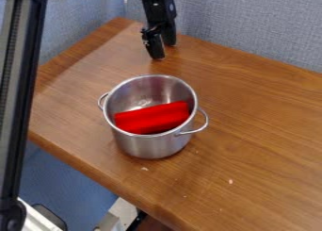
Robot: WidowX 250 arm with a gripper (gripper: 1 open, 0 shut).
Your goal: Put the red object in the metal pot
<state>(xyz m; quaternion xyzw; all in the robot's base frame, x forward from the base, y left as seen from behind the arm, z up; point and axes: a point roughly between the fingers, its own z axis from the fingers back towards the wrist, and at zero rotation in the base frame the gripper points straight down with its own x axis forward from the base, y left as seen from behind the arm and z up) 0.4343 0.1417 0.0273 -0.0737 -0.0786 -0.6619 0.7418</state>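
Note:
The red object (153, 116) is a bright red elongated block lying slantwise inside the metal pot (141, 143). The pot is small, shiny and lidless, with two loop handles, and stands near the front of the wooden table (251, 122). My gripper (153, 52) is black and points down just above the tabletop near the far edge, well behind the pot and apart from it. Its fingers look slightly spread, with nothing between them.
A black stand pole (18, 93) runs down the left side of the view, in front of the table's left corner. A grey-blue wall (251, 23) rises behind the table. The table's front edge runs diagonally just below the pot.

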